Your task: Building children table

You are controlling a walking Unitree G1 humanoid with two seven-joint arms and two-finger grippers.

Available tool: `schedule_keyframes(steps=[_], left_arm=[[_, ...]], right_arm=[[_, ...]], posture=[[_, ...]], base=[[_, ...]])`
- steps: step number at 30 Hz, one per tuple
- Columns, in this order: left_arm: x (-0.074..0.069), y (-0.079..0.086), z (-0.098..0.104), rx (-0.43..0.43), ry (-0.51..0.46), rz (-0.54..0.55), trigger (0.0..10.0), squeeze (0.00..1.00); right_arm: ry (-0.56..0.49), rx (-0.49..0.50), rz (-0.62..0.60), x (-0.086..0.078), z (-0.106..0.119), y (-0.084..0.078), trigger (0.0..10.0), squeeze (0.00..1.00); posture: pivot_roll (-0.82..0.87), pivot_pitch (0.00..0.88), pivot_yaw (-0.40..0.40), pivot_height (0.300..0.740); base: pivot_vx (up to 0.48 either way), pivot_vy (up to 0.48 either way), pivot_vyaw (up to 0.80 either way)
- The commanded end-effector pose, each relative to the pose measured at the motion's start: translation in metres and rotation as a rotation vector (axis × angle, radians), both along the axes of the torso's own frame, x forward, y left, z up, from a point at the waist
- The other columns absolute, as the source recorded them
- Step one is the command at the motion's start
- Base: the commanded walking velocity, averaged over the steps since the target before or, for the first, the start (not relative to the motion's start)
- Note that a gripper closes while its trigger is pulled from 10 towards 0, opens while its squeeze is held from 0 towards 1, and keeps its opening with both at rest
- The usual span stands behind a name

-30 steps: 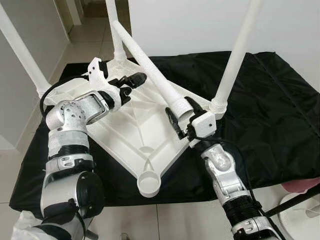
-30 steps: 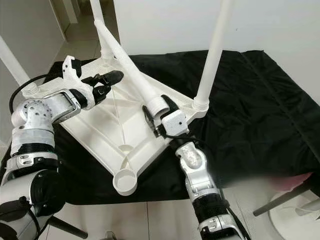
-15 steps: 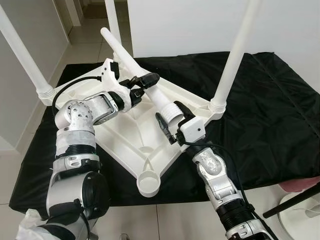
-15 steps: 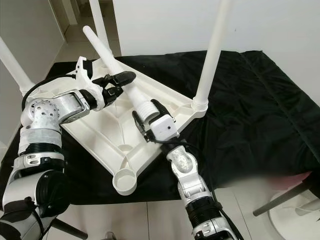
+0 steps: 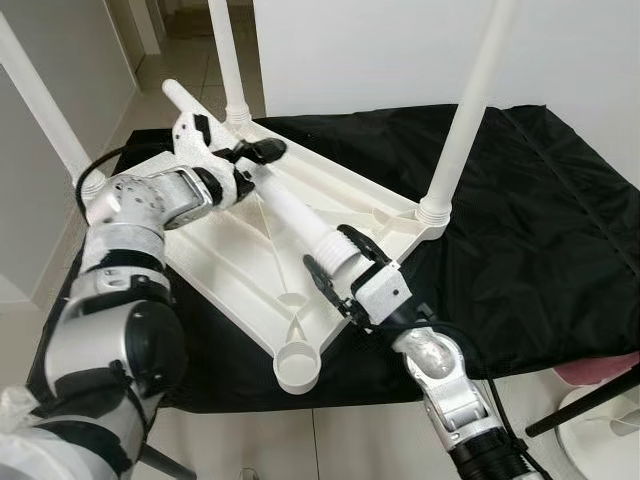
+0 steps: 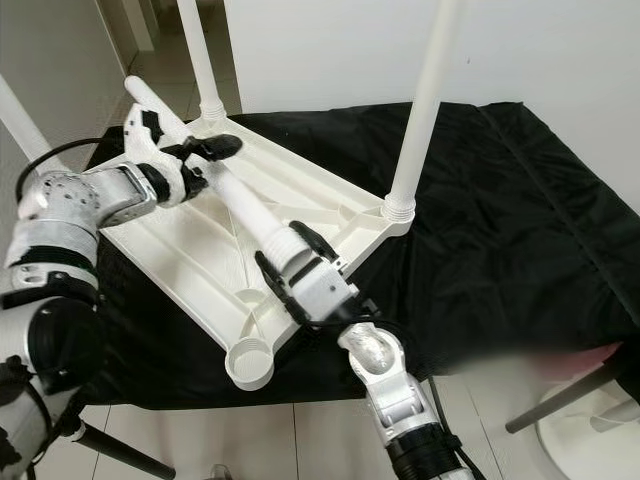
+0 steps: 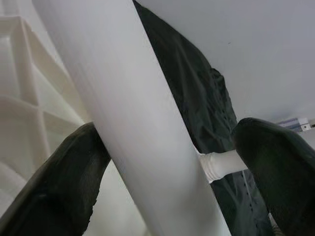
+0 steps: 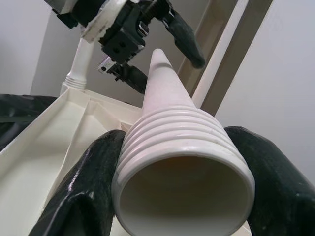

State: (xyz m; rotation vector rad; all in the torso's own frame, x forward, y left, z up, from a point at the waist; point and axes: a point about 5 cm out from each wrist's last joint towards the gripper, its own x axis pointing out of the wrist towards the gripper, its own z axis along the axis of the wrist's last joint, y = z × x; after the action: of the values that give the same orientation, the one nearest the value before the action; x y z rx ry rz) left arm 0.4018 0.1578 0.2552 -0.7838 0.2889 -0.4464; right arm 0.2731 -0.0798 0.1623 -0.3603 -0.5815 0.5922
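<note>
So you had the loose leg [image 5: 290,210] carried between both claws, lying slanted across the upturned table top [image 5: 230,260] from about 10 o'clock down to 5 o'clock. Over at 10 o'clock your left claw [image 5: 252,160] sat around the middle of the leg, one finger [image 7: 54,182] touching it, the other standing a bit off, so more a loose cradle than a real clamp. Further right at 5 o'clock, your right claw [image 5: 338,272] was clenched on the ribbed threaded end [image 8: 182,162], a finger each side. The empty socket [image 5: 298,366] was at 6 o'clock, near that end but apart from it. Three legs already stood up.

My take: the threaded end needed to swing down over the socket with the leg tipped upright first. Going in crooked would probably cross the thread. I'd have let the left claw just guide.
</note>
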Motion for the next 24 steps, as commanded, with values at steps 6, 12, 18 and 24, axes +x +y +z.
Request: schedule_keyframes(steps=[6,12,18,24], left_arm=[[0.000,-0.005,0.008,-0.075,-0.061,-0.096,0.0,0.00],[0.002,-0.011,0.004,-0.081,-0.042,-0.122,0.0,0.00],[0.004,-0.011,0.008,-0.095,-0.052,-0.124,0.0,0.00],[0.007,-0.004,0.002,-0.116,-0.025,-0.072,10.0,0.00]], right_arm=[[-0.043,-0.027,0.004,-0.005,0.001,0.000,10.0,0.00],[-0.104,-0.080,0.025,-0.007,0.004,0.003,10.0,0.00],[-0.127,-0.129,0.052,-0.011,-0.001,0.001,10.0,1.00],[-0.096,-0.044,-0.036,-0.013,-0.005,-0.011,10.0,0.67]], posture=[[-0.03,0.000,0.078,0.740],[-0.03,0.000,0.083,0.740],[-0.04,0.000,0.087,0.740],[-0.05,0.000,0.081,0.740]], base=[[0.000,0.000,0.00],[0.000,0.000,0.00],[0.000,0.000,0.00],[0.000,0.000,0.00]])
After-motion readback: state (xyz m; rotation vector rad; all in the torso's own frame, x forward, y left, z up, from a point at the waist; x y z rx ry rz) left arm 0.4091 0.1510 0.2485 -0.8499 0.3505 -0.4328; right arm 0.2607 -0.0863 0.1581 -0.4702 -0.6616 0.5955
